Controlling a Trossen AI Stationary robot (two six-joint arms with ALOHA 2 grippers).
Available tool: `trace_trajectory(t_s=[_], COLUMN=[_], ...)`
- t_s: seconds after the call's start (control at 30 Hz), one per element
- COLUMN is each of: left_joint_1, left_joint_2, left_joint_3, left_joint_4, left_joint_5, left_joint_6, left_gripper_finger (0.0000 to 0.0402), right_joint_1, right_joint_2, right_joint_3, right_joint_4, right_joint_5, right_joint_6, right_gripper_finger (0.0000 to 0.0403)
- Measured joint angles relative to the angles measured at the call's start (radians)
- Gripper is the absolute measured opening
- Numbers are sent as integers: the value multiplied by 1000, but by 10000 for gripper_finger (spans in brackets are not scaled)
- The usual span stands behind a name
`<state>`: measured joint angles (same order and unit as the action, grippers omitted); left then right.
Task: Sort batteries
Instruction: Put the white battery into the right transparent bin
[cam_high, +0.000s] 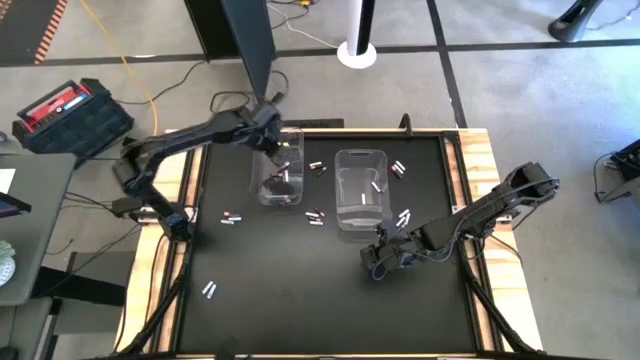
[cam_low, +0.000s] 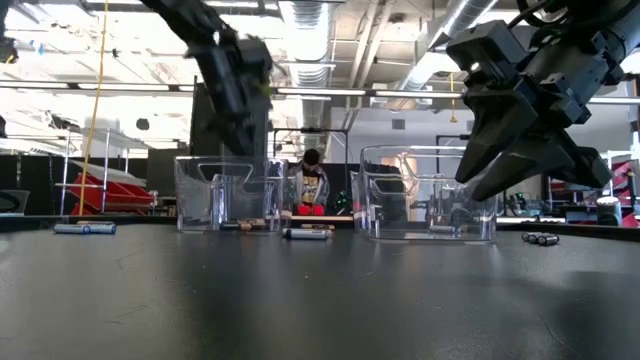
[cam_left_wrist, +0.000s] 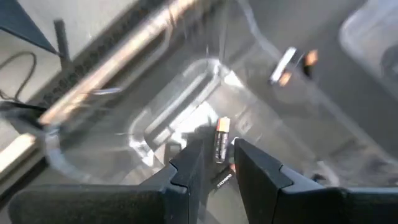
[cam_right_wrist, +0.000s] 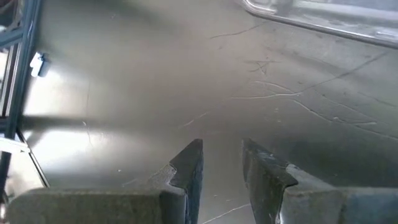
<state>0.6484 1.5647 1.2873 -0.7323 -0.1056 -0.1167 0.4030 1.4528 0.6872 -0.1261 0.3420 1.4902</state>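
Left gripper (cam_left_wrist: 217, 163) over the left bin (cam_high: 280, 165), fingers open above a dark copper-topped battery (cam_left_wrist: 221, 140); label on it too blurred to read. Right gripper (cam_right_wrist: 221, 165) low above bare scratched black desk (cam_high: 300, 290) near the right bin (cam_high: 361, 190), fingers slightly apart, empty. More batteries (cam_high: 315, 216) scattered across desk; red toolbox (cam_high: 62, 110) on grey floor.

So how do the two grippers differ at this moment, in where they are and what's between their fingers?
The left gripper hangs over the left clear bin, while the right gripper sits over bare table mat just outside the right clear bin. In its wrist view the left gripper has nothing between its fingers, with a copper-topped black battery lying in the bin beyond them; the right gripper's gap shows only the mat. Both have dark fingers set slightly apart.
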Motion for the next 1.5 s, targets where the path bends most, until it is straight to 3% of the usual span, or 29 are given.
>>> trace_trajectory(t_s=[0.13, 0.3, 0.47, 0.6, 0.77, 1.1, 1.27, 1.5], left_joint_1=[-51, -195, -428, -622, -865, -1277, -1385, -1391], left_joint_2=[-137, -275, -360, -424, -473, -383, -291, -175], left_joint_3=[0, 0, -28, -115, -235, -330, -330, -330], left_joint_4=[-50, -176, -280, -292, -310, -365, -362, -411], left_joint_5=[-61, -217, -373, -418, -483, -510, -485, -390], left_joint_6=[-86, -234, -457, -666, -1041, -1653, -1733, -1735], left_gripper_finger=[86, 86, 86, 86, 86, 87, 86, 93], right_joint_1=[3, 19, 48, 71, 96, 152, 161, 161], right_joint_2=[0, 0, 0, 0, 0, 0, 0, 0], right_joint_3=[0, 0, 0, 0, 0, 0, 0, 0], right_joint_4=[1, 3, 4, 4, 5, 8, 8, 26], right_joint_5=[0, -4, -8, -8, -10, -11, -11, -11], right_joint_6=[-41, -90, -137, -161, -172, -208, -208, -173], right_gripper_finger=[126, 126, 126, 126, 126, 126, 126, 126])
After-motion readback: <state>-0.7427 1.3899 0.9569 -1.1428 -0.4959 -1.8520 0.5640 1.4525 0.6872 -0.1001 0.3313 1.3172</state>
